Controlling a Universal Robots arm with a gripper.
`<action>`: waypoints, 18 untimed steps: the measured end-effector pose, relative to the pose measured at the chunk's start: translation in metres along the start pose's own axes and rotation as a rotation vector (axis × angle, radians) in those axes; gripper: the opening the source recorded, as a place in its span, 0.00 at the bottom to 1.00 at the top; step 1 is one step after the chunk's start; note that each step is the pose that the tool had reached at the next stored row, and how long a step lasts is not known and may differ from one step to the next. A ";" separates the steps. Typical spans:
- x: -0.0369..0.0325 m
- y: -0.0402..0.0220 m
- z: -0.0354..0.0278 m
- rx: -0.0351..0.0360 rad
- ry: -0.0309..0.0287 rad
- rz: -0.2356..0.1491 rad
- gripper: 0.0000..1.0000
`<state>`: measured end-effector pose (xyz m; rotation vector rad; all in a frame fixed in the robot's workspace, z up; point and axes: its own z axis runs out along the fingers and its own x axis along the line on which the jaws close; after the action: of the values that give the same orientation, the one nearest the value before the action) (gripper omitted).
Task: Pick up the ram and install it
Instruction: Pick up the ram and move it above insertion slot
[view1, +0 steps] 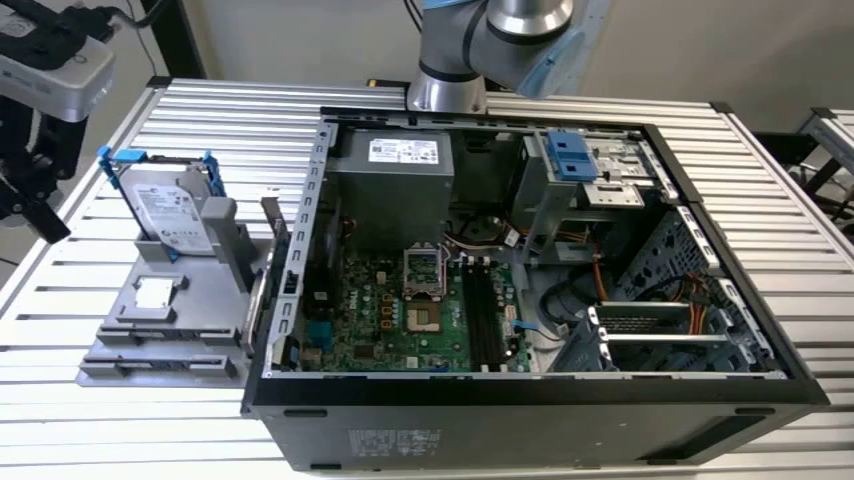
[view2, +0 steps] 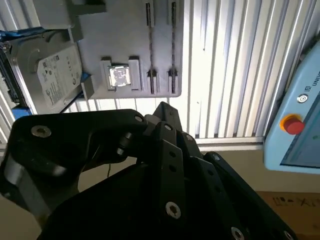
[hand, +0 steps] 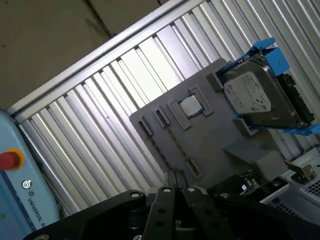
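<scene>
Trouble, as I judged it, lay mostly in the pick itself. The ram (view2: 149, 40) seemed to be the thin dark strip standing edge-on in a groove of the grey holder (view2: 125, 30), though I could not be sure from that angle; a twin strip ran in the groove just beside it. My claw (view2: 155, 122) hung above the holder, touching nothing, and it was closed. So slim an edge gave little to bite on. A crooked approach could have skidded off it, tilted it in the groove, or caught the small clips at the groove's end. The chip (view2: 120, 76) sat near those clips and the hard drive (view2: 55, 75) in its blue frame stood just beyond, so a stray descent could have knocked either.

Between the holder and the long black slots (view1: 483, 315) rose the wall of the computer case (view1: 534, 420); a low carry could have struck its rim. Cables (view1: 487, 235) crowded one end of the slots, and a tilted press there might have bent the stick. A blue control tablet (view2: 295, 125) with a red button lay by the edge of the tabletop (view2: 235, 60), well apart from the holder.
</scene>
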<state>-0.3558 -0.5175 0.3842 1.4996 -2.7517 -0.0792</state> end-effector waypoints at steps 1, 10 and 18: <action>0.0000 0.0000 0.0000 -0.0002 0.0008 -0.018 0.00; 0.0000 -0.0001 0.0000 0.0176 -0.0044 -0.165 0.00; 0.0000 0.0000 0.0000 0.0250 -0.0053 -0.297 0.00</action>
<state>-0.3558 -0.5175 0.3842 1.9047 -2.5196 -0.0499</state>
